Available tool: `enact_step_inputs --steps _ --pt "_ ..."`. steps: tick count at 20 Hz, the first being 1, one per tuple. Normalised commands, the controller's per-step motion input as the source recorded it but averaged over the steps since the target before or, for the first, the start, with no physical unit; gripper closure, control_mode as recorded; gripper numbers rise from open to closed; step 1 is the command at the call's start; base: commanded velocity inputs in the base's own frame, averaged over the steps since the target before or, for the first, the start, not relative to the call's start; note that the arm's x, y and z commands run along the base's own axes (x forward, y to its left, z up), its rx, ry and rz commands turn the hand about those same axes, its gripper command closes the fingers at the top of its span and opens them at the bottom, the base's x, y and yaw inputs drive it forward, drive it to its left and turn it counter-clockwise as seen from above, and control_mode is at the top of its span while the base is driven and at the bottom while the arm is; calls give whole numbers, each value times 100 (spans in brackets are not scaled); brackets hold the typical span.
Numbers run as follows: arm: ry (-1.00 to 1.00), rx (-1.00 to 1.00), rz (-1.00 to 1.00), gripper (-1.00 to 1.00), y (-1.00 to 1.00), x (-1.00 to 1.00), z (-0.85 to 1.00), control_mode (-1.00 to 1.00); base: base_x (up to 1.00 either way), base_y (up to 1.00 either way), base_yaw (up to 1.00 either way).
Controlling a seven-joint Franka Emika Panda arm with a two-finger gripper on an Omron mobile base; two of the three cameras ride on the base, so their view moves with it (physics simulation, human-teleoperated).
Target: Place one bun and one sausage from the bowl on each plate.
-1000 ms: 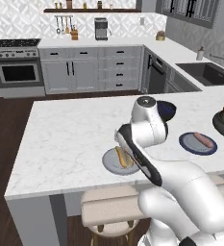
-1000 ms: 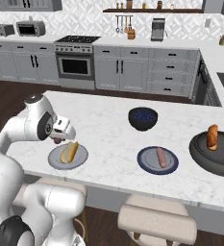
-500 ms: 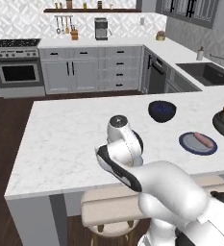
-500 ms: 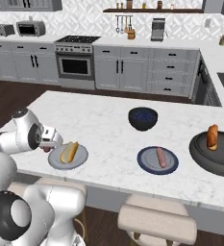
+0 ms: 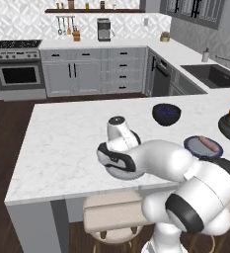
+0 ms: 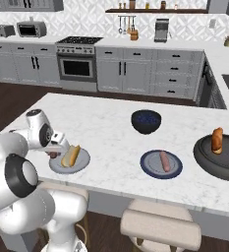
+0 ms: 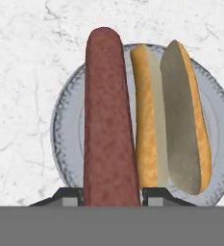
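Sausage, long reddish-brown [image 7: 108,120], clamped between the two dark finger tips of the gripper [image 7: 112,196], held over the plain light grey round plate [image 7: 68,129]; split golden bun [image 7: 173,120] lies on that plate just right of the sausage in the hand view; same plate [image 6: 81,165] with bun [image 6: 71,155] sits near the front edge of the white marble island counter [image 6: 106,133] in the right base view, gripper [image 6: 54,147] at its left rim; whether the sausage touches the plate, cannot tell; grey plate with dark blue rim [image 6: 148,170] further right carries a second sausage [image 6: 164,161]; wide shallow dark grey-black bowl [image 6: 207,160] at far right holds one upright bun [image 6: 216,140]; smaller deep black bowl with blue inside [image 6: 146,121] stands behind the two plates, apart from both; left base view: white arm bends low over the counter front, blue-rimmed plate [image 5: 191,143] and wide bowl [image 5: 225,129] to its right.
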Motion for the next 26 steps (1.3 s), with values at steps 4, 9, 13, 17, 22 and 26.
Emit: enact_step_inputs --steps 4,9,13,17,22,26 --pt "6 0 -5 -100 -2 0 -21 -100 0 0 0" --pt "0 1 -5 -100 -30 -9 -6 -100 0 0 0" --pt "-25 1 -1 -100 -2 -58 89 -100 0 0 0" --pt "-40 5 0 -100 -20 -100 98 -100 0 0 0" --pt "-43 17 -3 -100 -69 -100 27 -100 0 0 0" --pt "-32 15 -6 -100 -73 -75 5 100 -25 -25 -1"
